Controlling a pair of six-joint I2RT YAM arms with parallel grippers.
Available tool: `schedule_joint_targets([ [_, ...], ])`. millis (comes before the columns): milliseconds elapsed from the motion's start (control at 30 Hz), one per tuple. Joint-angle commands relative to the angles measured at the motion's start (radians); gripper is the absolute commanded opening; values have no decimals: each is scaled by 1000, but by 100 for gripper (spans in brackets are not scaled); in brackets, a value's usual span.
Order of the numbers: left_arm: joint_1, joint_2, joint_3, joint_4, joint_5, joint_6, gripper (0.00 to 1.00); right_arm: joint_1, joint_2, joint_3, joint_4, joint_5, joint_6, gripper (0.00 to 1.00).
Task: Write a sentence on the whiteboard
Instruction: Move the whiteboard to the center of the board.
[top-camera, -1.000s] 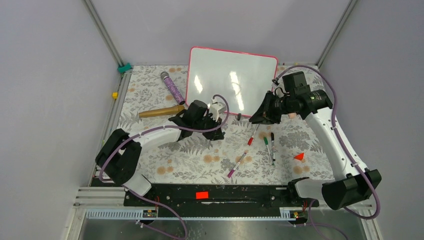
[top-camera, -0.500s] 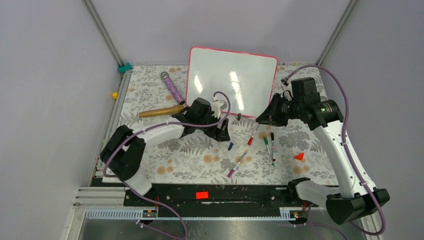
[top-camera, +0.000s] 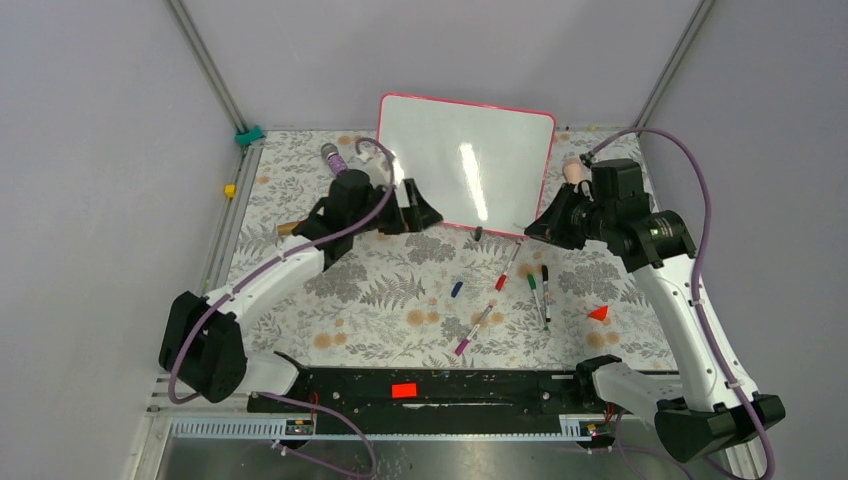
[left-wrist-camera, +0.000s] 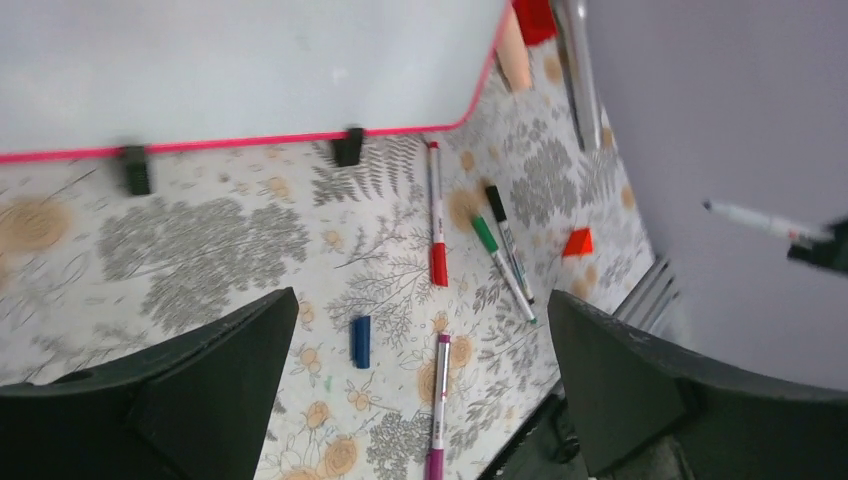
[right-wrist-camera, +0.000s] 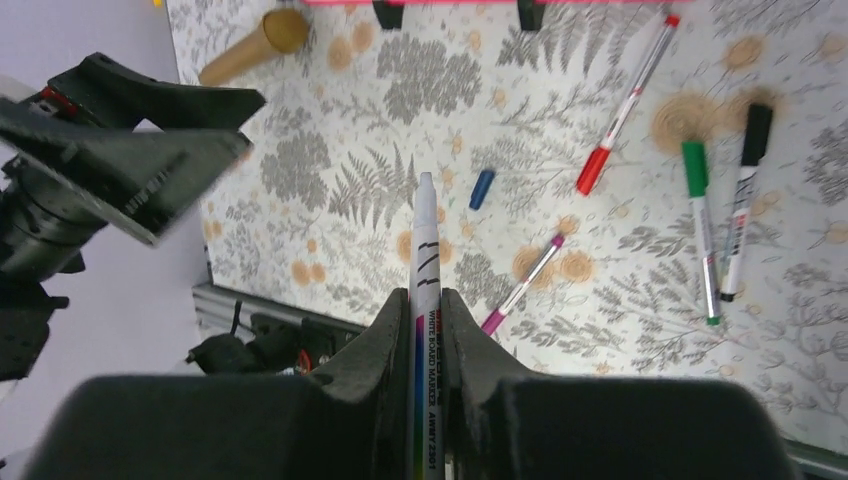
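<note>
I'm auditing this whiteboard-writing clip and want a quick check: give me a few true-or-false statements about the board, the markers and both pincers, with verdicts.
1. The whiteboard has no writing on it. True.
2. The right pincer is shut on a marker. True.
3. The left pincer grips the blue cap. False: that pincer is open and empty, and the blue cap lies on the table.
4. The green marker lies on the whiteboard. False: it lies on the table, beside the black marker, in front of the board.
</note>
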Motion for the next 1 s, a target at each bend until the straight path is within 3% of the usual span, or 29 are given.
schedule_joint_targets([
  [0, 204, -4, -6, 25, 111, -255, 99, -6, -21, 53, 50, 95, -35, 0],
  [100, 312, 5, -42, 87, 216, -339, 99, -6, -32, 28, 33, 130, -34, 0],
  [167, 341, -3, -28, 59, 214, -326, 99, -6, -51, 3, 37, 161, -22, 0],
  [333, 359, 10, 150, -244, 138, -184, 99, -8, -107, -38, 60, 269, -3, 0],
  [433, 444, 16, 183, -343, 110, -196, 99, -8, -154, -42, 51, 416, 41, 0],
  [600, 612, -86, 12, -91, 159, -295, 99, -8, -255, -77, 69, 595, 100, 0],
  [800, 617, -36, 132, -250, 161, -150, 99, -11, -200, -59, 73, 599, 128, 0],
  [967, 613, 13, 117, -138, 164, -238, 98, -36, -25, 68, 150, 573, 169, 0],
])
